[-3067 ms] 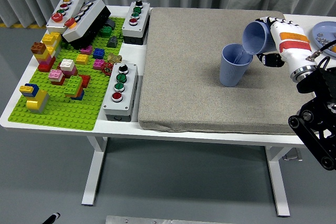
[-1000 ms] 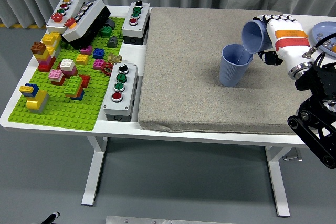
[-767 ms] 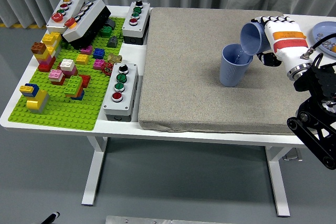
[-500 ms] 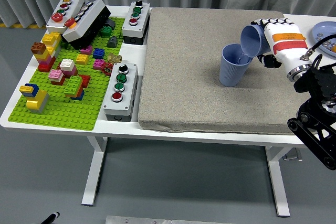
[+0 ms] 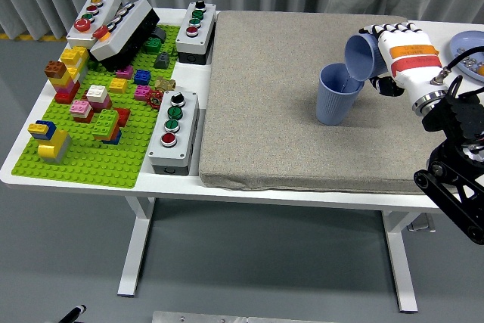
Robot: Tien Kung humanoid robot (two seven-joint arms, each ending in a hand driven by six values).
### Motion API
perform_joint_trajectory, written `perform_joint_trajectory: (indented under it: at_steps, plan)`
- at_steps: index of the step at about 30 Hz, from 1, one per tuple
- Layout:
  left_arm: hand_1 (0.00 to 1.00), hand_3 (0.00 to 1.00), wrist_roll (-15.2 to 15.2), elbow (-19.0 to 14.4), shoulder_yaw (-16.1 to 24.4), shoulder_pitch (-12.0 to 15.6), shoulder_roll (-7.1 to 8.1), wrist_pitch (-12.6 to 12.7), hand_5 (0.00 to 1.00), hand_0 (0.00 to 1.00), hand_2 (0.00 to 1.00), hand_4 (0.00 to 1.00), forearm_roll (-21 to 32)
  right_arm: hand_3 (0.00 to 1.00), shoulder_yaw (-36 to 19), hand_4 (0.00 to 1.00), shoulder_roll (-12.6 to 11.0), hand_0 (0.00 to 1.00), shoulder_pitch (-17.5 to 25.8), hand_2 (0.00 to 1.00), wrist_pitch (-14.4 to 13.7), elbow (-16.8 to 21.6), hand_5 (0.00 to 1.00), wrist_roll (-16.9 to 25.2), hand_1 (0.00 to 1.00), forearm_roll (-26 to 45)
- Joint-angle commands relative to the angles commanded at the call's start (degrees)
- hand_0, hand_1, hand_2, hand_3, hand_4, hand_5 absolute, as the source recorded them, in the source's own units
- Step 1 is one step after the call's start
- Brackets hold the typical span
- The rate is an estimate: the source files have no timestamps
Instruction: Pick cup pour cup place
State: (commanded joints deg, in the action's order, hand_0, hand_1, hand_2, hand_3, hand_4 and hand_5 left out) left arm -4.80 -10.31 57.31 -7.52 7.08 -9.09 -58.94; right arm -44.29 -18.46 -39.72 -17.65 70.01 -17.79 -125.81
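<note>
The tipped cup point(image 5: 361, 56), gripped in the right hand's point(image 5: 399, 54) curled fingers, had crept slightly leftward over the standing cup point(image 5: 338, 94); pouring seemed nearly done.

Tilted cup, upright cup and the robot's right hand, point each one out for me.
Tilted cup point(image 5: 361, 55), head view, its side wall.
Upright cup point(image 5: 335, 104), head view, its ribbed side.
Right hand point(image 5: 404, 54), head view, back of hand.
</note>
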Motion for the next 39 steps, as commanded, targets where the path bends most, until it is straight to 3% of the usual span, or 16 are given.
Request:
perform_joint_trajectory:
  at_steps: [20,39]
  plan:
    - [0.812,0.779,0.0,0.0,0.0,0.0,0.02,0.0,0.998,0.835,0.864,0.62,0.0,0.725,0.5,0.727,-1.0,0.877,-1.0,0.679,0.6,0.5,0.044,-0.7,0.771,-0.9]
    - [0.812,0.779,-0.1,0.0,-0.2,0.2,0.01,0.0,0.998,0.835,0.863,0.62,0.2,0.724,-0.1,0.725,0.1,0.882,-0.4,0.683,0.4,0.6,0.038,-1.1,0.773,0.6]
